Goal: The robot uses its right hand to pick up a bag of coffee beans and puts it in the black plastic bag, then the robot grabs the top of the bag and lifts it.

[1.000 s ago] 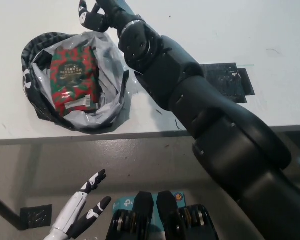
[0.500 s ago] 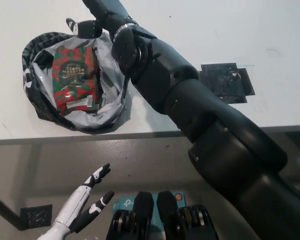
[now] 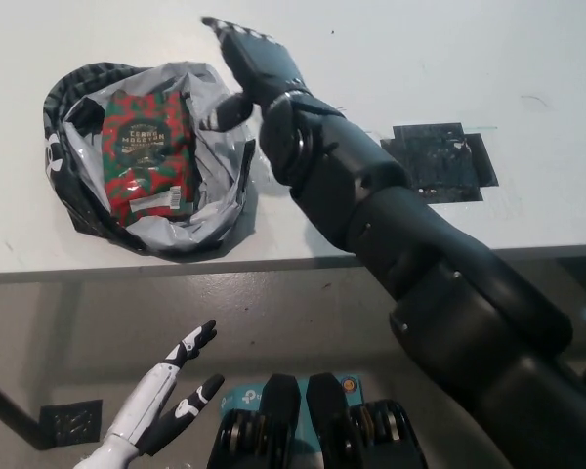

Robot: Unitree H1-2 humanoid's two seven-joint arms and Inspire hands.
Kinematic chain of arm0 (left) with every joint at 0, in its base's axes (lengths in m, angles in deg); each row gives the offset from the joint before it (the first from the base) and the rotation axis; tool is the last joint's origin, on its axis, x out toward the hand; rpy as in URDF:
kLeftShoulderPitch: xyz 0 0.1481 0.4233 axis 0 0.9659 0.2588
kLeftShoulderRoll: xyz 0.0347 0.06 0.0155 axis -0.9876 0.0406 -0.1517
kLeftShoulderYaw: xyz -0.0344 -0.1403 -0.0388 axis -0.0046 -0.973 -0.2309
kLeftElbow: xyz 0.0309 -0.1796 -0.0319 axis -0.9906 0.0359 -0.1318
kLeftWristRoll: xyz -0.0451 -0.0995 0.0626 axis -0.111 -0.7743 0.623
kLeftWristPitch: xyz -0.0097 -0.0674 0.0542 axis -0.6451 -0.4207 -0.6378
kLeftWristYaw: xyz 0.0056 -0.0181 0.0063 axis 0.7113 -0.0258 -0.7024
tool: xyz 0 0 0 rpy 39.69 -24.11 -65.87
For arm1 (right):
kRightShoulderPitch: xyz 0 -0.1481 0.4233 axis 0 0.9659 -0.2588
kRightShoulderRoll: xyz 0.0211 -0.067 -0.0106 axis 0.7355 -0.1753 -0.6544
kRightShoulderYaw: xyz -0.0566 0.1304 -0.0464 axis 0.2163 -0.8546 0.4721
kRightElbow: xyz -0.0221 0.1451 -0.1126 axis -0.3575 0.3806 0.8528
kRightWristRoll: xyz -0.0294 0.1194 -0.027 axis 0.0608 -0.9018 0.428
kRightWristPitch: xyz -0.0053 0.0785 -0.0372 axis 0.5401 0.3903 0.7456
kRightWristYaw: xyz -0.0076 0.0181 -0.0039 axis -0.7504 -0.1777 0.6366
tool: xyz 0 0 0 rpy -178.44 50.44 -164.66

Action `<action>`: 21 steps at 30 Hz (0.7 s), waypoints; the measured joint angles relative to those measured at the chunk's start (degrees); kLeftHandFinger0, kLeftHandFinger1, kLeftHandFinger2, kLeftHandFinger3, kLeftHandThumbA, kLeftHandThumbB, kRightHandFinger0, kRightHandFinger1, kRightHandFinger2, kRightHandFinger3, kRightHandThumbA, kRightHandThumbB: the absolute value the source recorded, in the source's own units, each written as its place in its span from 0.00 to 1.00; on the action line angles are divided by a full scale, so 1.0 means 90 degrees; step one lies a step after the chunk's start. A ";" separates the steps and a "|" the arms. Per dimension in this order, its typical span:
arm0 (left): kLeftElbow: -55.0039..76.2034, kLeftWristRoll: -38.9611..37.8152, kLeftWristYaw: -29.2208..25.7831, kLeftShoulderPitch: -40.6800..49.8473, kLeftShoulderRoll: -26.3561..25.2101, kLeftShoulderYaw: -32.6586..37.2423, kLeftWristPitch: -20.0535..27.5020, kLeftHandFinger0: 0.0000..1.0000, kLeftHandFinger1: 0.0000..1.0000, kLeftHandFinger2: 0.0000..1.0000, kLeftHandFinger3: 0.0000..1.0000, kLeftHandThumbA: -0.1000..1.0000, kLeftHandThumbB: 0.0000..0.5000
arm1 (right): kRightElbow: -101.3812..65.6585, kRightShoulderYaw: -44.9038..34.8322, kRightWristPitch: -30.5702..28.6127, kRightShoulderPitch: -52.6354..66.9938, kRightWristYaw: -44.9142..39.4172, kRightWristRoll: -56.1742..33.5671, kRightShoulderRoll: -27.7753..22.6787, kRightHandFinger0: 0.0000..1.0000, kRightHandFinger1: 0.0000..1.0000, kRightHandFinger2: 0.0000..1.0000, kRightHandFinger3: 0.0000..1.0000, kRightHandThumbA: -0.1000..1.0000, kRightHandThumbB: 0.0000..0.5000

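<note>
My black right hand hovers spread and empty just beside the crumpled black plastic bag, where the red-and-green coffee bean bag lies flat, long axis running away from me, while my white left hand rests open below the white table.

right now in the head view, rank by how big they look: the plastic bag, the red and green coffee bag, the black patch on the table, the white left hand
1. Black and grey plastic bag, clearly largest.
2. Red and green coffee bean bag and black square patch on the white table: too alike to rank.
3. White left hand looks comparable too, but it sits nearer the camera and is cut off, so unsure.
</note>
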 measured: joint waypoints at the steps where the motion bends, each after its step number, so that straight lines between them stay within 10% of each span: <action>1: -0.0005 0.0000 0.0000 0.0000 0.0000 0.0001 0.0003 1.00 1.00 1.00 1.00 0.94 0.45 | 0.0000 -0.0082 0.0038 0.0070 0.0000 -0.0002 -0.0024 1.00 1.00 1.00 1.00 0.92 0.93; 21: -0.0026 0.0046 0.0000 -0.0002 -0.0003 0.0022 0.0022 1.00 1.00 1.00 1.00 0.93 0.44 | -0.0005 -0.1965 0.0441 0.0454 -0.0510 -0.0798 0.0018 1.00 1.00 1.00 1.00 0.99 0.93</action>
